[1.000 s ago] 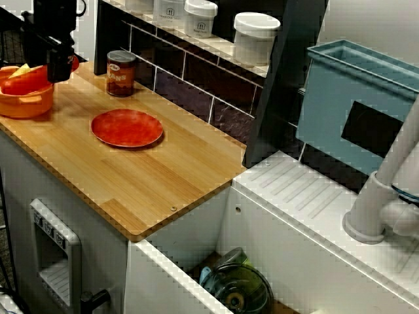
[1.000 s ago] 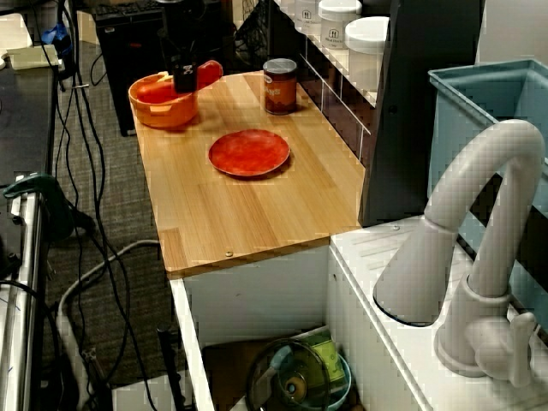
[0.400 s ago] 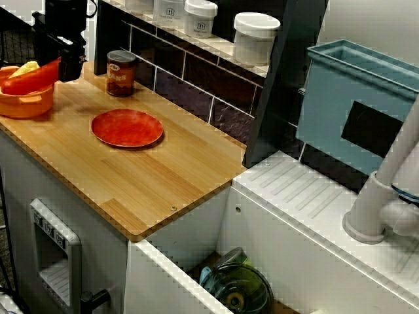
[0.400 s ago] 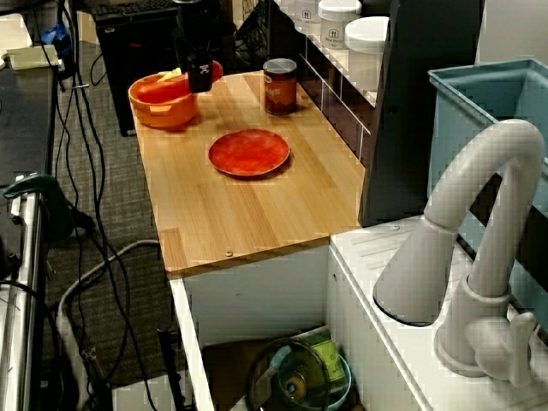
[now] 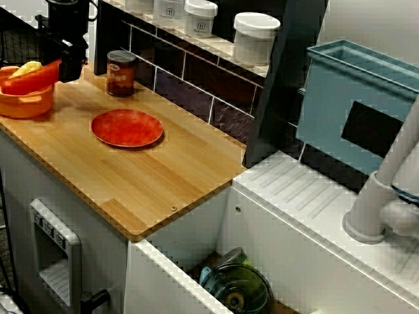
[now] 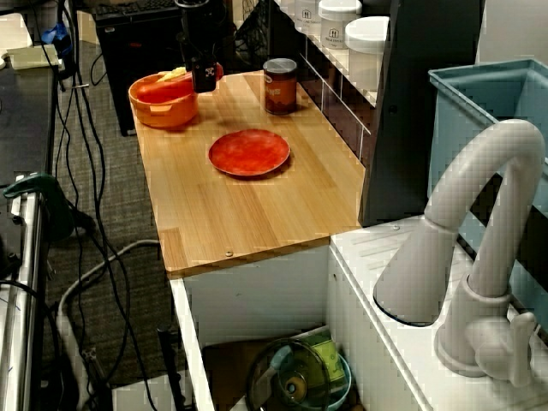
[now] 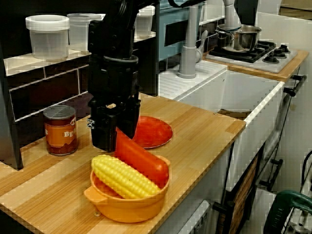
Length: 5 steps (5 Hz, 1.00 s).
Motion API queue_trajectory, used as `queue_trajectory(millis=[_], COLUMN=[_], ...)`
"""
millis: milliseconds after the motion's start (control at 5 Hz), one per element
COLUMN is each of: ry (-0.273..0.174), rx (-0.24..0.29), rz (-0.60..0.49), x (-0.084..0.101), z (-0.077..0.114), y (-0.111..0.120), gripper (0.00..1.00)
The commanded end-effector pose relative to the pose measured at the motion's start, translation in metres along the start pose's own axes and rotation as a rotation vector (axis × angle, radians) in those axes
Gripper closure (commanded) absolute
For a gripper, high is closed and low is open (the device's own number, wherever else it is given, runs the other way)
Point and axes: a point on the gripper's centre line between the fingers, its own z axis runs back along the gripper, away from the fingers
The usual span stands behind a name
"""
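Gripper (image 7: 116, 138) shifted toward the can (image 7: 60, 130), long red piece (image 7: 144, 159) tilted up with it

Corn (image 7: 122, 179) lies in the bowl (image 7: 122, 210); plate (image 7: 157, 132) beside it, seemingly apart.

The wooden counter (image 5: 150, 190) is lying open along its front edge and sink-side end. A red plate (image 5: 127, 127) is sitting mid-counter, a can (image 5: 121, 73) is standing at the back edge, an orange bowl (image 5: 25, 98) is crowding the far end.

Long red vegetable (image 7: 144, 158) tilted on bowl (image 7: 127, 208)
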Motion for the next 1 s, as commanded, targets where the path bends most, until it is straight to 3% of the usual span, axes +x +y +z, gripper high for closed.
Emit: queue_trajectory(millis=[0,400,600,800], ry=[-0.014,0.050,0.096,0.075], rx=[0.000,-0.048,-0.125,-0.134], rz=[-0.015,-0.025,-0.066,-0.106], x=[0.007,0.013,0.012,-0.001], z=[0.019,0.047,0.056,0.057], y=[0.008,0.013,0.007,-0.013], gripper=[1.00,1.00,1.00,1.00])
